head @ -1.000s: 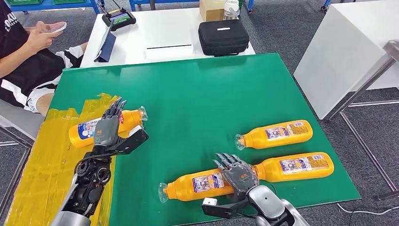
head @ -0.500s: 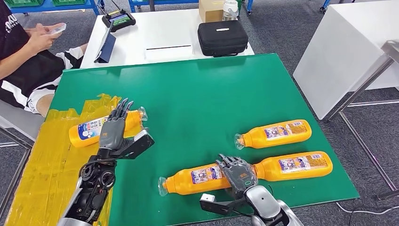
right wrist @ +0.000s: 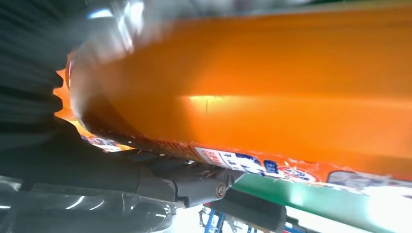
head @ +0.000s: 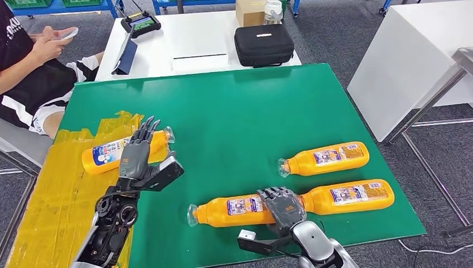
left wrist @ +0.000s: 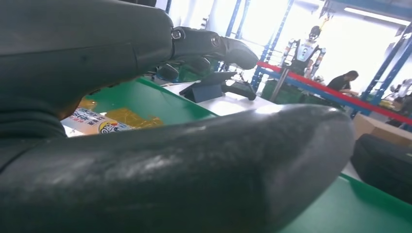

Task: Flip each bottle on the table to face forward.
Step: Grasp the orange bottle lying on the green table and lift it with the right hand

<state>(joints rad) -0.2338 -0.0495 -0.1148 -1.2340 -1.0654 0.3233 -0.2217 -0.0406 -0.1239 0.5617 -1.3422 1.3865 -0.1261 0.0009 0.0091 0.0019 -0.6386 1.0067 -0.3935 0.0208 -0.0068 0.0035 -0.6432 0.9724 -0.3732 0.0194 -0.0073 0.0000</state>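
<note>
On the green mat (head: 234, 111), the right hand (head: 283, 205) curls its fingers over the nearest orange bottle (head: 231, 209); the left hand (head: 136, 156), fingers spread, hovers above the taped-corner bottle (head: 106, 154).

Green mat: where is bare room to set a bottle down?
The far half of the green mat, between the black case and the bottles, is bare. The right near corner is crowded: three orange bottles, the right hand on one. Yellow tape holds another bottle.

Green mat (head: 234, 111) middle open; bottles (head: 329, 158) crowd right.
</note>
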